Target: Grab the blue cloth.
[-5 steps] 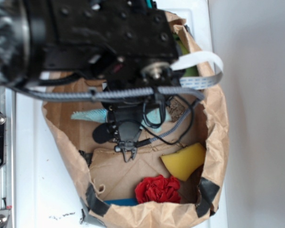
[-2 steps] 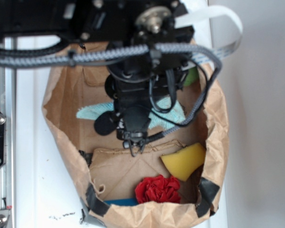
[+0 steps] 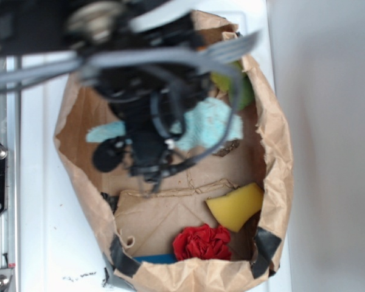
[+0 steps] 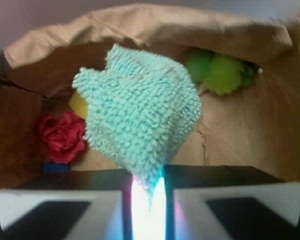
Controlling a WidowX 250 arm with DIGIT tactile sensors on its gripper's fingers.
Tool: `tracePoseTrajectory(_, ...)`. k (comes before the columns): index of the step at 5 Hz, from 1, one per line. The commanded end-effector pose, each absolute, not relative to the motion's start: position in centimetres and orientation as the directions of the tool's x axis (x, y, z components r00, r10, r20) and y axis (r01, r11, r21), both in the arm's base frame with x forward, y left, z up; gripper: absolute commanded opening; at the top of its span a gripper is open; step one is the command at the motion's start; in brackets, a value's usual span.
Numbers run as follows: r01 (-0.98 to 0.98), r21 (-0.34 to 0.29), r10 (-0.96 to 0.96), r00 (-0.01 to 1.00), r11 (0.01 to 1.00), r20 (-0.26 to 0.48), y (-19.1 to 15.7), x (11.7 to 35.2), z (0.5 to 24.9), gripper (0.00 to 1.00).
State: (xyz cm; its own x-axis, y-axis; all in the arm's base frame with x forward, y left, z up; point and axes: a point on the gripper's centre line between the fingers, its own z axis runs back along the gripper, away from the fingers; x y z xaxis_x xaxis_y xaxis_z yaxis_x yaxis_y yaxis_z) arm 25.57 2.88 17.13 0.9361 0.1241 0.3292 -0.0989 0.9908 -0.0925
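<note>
The blue cloth (image 4: 140,115), a pale turquoise terry rag, fills the middle of the wrist view, and its lower corner runs down into the narrow gap between my gripper's (image 4: 147,195) fingers. The jaws stand almost closed, pinching that corner. From outside, the blue cloth (image 3: 210,125) shows on both sides of the blurred black arm inside the brown paper bag (image 3: 274,176). The gripper (image 3: 153,179) points down toward the bag floor, its tips smeared by motion.
Inside the bag lie a red ruffled fabric ball (image 3: 201,242), a yellow sponge wedge (image 3: 236,205), a green fuzzy object (image 3: 243,91) at the back, and a small dark-blue flat piece (image 3: 155,258) at the front wall. The bag walls rise all around.
The arm has risen a little. The cloth now looks larger and bunched higher on the right, following the gripper. The other items have not moved.
</note>
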Motion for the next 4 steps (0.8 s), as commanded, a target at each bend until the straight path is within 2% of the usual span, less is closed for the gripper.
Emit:
tracePoseTrajectory(1, -0.09, -0.024, 0.093, 0.921, 0.996, 0.378, 2.7, 25.1, 18.5, 0.0)
tracePoseTrajectory(2, -0.093, 0.006, 0.084, 0.93, 0.996, 0.357, 2.4, 25.4, 18.1, 0.0)
tracePoseTrajectory(4, -0.092, 0.005, 0.086, 0.947, 0.996, 0.308, 2.0, 26.2, 19.1, 0.0)
